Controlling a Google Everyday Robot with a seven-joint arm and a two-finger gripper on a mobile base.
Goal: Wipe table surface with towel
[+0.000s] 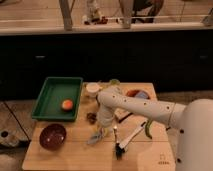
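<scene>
At tabletop (75, 152) centre: claw (102, 125) pointing down over towel (97, 136) | claw state: cannot tell | towel crumpled beside dark bowl (52, 136), near green tray (50, 100)

No readable text anywhere on the scene.

We are seeing only one small dark mark near the front right corner of the wooden table (150, 152), and we are finding it too blurred to read as letters or a logo. We are looking down at the gripper (101, 125), which is hanging low over the middle of the table just above the towel (97, 135), and it is carrying no label we can make out. The green tray (50, 107), the dark red bowl (52, 136) and the white arm (135, 105) are showing no print, number or sign that we can tell.
</scene>
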